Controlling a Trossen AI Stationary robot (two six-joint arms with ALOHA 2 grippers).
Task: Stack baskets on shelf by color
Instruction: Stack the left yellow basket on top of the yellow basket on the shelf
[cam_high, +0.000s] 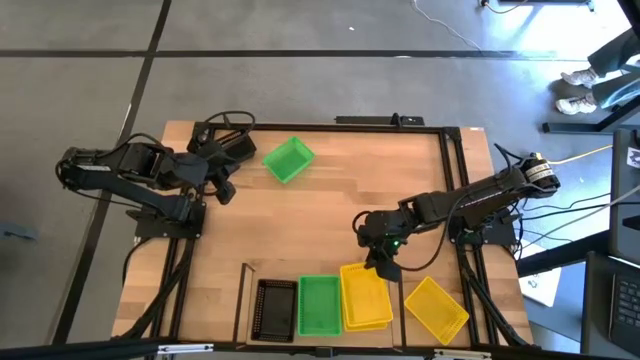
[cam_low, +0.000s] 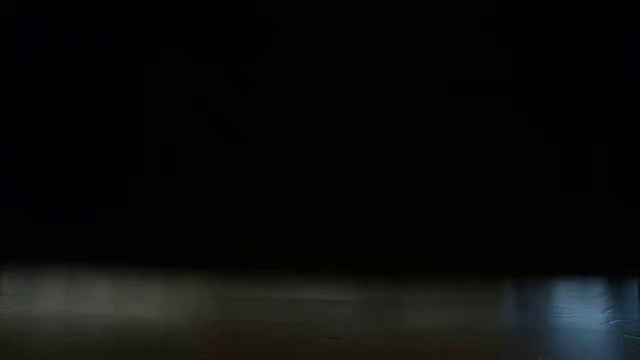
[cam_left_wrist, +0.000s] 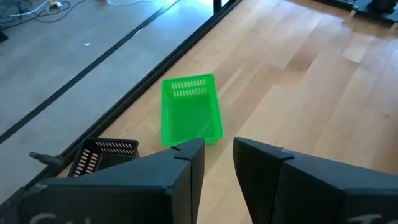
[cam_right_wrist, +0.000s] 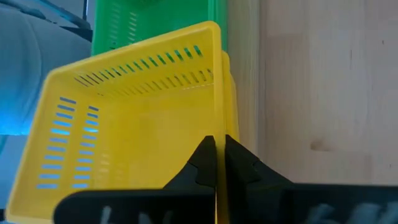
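Observation:
My right gripper (cam_high: 384, 264) is shut on a yellow basket (cam_high: 364, 297) at the table's near edge, where it sits over a second yellow one (cam_right_wrist: 231, 93). Next to it on the shelf (cam_high: 244, 296) stand a green basket (cam_high: 320, 305) and a black basket (cam_high: 277, 308). Another yellow basket (cam_high: 437, 308) lies askew on the table to the right. My left gripper (cam_left_wrist: 218, 163) is open near the far left corner, short of a loose green basket (cam_high: 288, 160) (cam_left_wrist: 190, 113). A black basket (cam_left_wrist: 103, 155) lies beside it. The low view is dark. My right gripper pinches the yellow basket's far short wall, one finger (cam_right_wrist: 203, 160) inside the basket and one (cam_right_wrist: 238, 160) outside. The fingers come from above, pointing down. The basket is tilted over the yellow basket below it.
Black frame rails run along the table's far and right edges (cam_high: 452, 160). The table's middle (cam_high: 330, 220) is bare wood. Cables trail off the right side, and a person's shoes (cam_high: 578, 90) show on the floor beyond.

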